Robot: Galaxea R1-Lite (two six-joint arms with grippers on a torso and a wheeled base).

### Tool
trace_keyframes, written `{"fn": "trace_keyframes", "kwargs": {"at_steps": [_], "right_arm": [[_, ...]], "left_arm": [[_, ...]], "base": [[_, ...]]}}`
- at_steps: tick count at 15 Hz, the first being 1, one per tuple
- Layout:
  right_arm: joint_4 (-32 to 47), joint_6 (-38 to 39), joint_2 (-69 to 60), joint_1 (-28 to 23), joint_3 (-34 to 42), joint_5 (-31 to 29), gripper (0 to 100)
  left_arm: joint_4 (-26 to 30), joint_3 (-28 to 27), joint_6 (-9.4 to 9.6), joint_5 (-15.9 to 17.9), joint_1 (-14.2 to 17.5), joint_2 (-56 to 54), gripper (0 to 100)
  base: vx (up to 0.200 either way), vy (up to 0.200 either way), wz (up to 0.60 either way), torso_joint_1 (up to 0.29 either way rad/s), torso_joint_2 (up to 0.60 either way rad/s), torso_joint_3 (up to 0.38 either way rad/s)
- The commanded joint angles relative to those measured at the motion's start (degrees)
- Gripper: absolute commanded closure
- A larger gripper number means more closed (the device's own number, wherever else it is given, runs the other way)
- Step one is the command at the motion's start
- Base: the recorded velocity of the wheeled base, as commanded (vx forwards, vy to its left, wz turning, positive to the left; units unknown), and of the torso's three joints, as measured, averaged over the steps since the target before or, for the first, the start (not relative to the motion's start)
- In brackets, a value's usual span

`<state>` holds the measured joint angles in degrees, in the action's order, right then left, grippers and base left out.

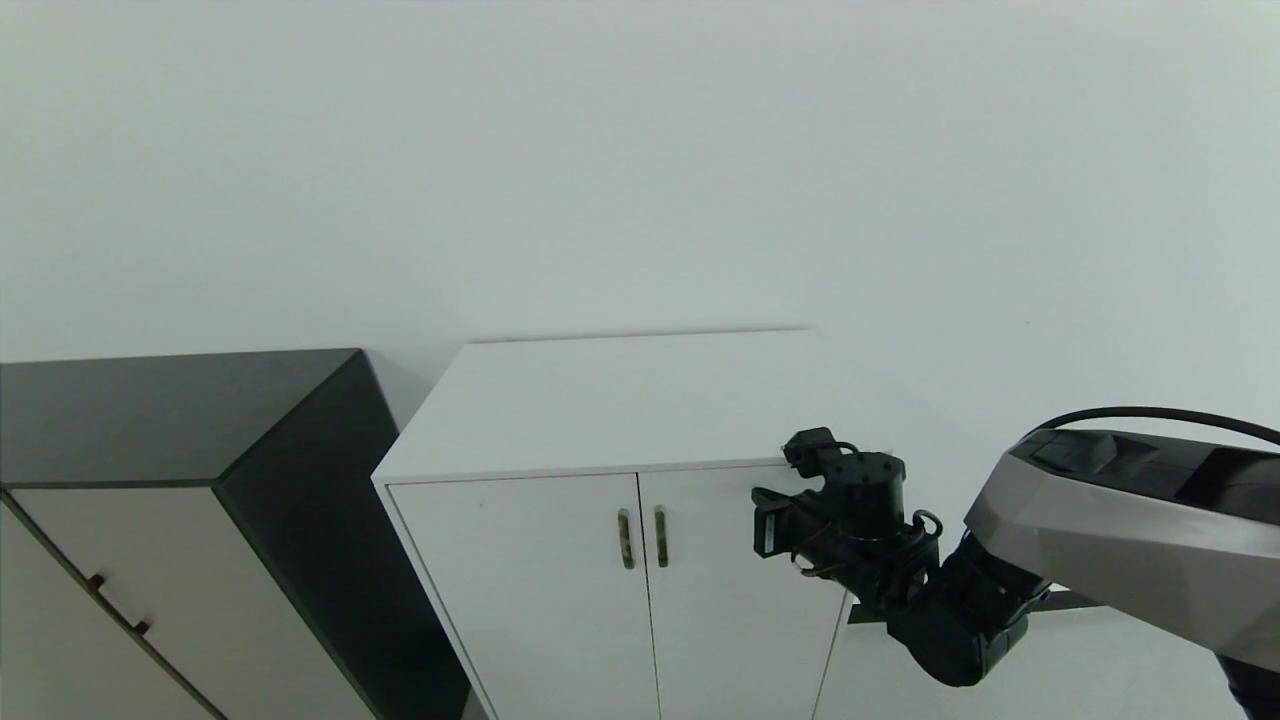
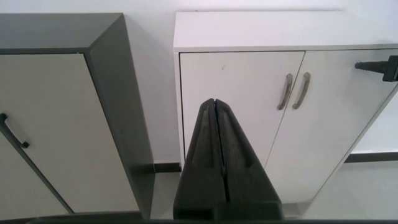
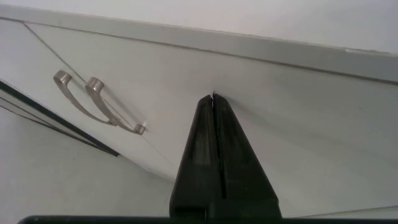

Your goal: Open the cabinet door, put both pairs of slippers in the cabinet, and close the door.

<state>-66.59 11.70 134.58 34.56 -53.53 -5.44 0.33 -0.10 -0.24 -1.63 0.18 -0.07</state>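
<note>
The white cabinet (image 1: 610, 400) is seen at lower centre, doors shut. The right gripper (image 1: 768, 525), closed tight, is held before the right door (image 1: 730, 600), right of its handle (image 1: 661, 536). If advanced unopened, the handle would be missed and the panel struck

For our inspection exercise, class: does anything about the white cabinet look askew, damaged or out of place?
Nothing stands out. The white cabinet stands square, left door and right door shut and flush, the handles upright side by side. The right claw, shut, is close to the right door.
</note>
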Motion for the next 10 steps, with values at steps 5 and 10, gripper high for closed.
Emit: {"fn": "trace_keyframes", "kwargs": {"at_steps": [5,10], "right_arm": [[-0.5,-0.1,-1.3,0.3,1.3,-0.4,100],[-10.3,-5.3,-19.9,5.3,25.5,-12.3,100]], "left_arm": [[0.0,0.0,-0.02,0.0,0.0,0.1,100],[0.0,0.0,0.07,0.1,0.0,0.1,100]], "base": [[0.000,0.000,0.00,0.000,0.00,0.000],[0.000,0.000,0.00,0.000,0.00,0.000]]}}
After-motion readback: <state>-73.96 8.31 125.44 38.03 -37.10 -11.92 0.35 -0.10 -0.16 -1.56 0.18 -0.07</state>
